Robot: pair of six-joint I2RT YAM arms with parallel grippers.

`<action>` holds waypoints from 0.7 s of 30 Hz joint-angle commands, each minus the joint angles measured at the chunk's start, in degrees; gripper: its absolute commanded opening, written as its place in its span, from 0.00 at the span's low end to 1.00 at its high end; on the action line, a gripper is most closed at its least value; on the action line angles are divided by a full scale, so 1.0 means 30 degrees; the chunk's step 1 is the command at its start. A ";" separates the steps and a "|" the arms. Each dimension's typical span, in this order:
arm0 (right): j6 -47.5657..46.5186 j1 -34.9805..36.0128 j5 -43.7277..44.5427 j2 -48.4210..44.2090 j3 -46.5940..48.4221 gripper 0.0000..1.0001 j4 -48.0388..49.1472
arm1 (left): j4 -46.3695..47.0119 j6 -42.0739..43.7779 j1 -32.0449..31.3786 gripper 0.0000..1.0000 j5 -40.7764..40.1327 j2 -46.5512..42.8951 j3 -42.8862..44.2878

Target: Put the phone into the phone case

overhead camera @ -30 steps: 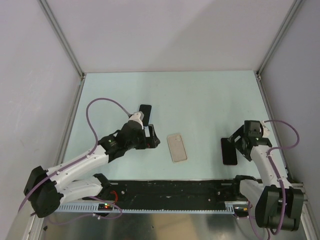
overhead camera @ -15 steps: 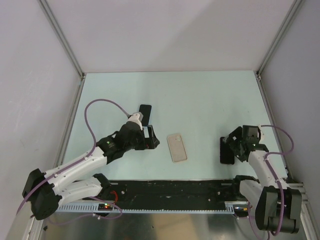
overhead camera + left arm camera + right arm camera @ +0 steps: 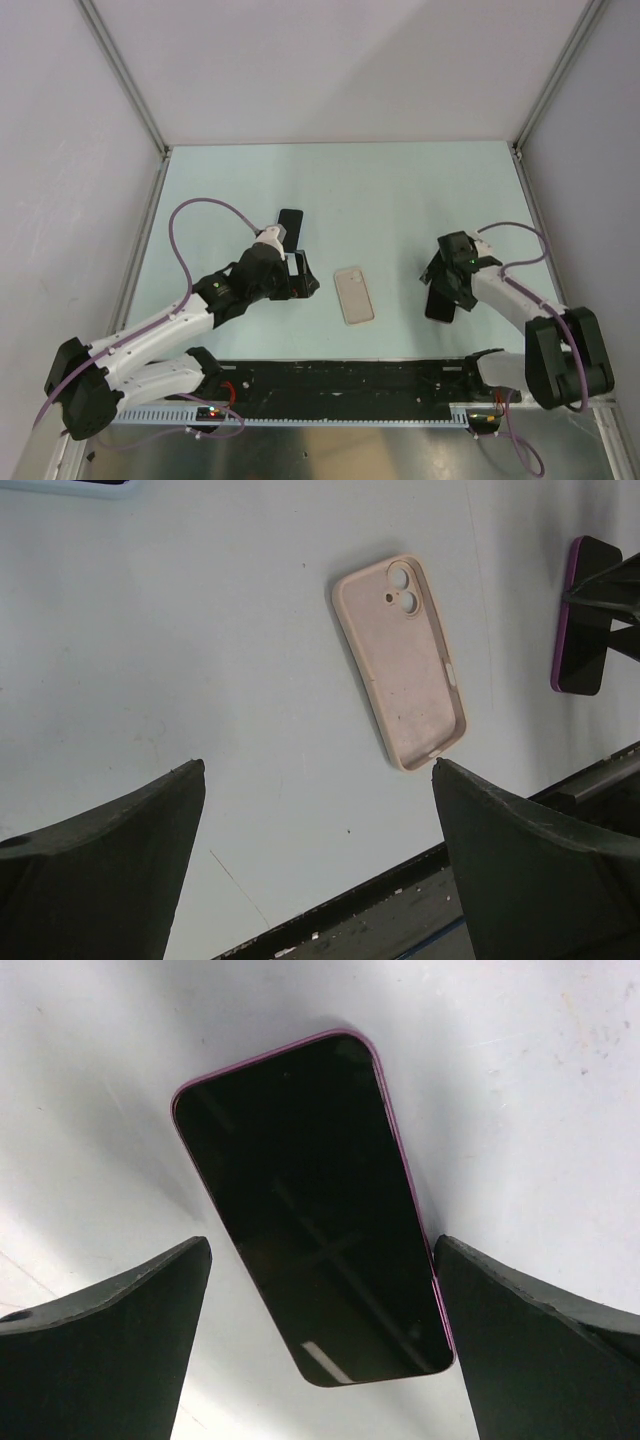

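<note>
Phone (image 3: 315,1210) lies flat — edges free between right jaws.

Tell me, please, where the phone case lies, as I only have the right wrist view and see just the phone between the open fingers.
Observer: The beige phone case lies flat near the middle of the table, to the left of the phone.
Operator: Which way does it point?
Observer: Its camera cut-out end faces away from the table's near edge.
Operator: And the left arm?
Observer: The left gripper hovers open and empty, left of the case.
</note>
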 commanded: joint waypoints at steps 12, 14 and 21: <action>-0.0303 0.1802 0.0880 0.4564 0.2908 0.74 -0.3314 | 0.0527 -0.0228 0.0148 0.98 -0.0111 0.0064 0.0059; -0.0407 0.1943 0.0902 0.4640 0.2911 0.72 -0.3244 | 0.0536 -0.0353 0.0148 0.98 -0.0302 0.0232 0.0067; -0.1254 0.2317 0.0568 0.4634 0.2989 0.60 -0.2917 | 0.0942 -0.1784 0.0194 0.98 -0.1170 0.1143 -0.0630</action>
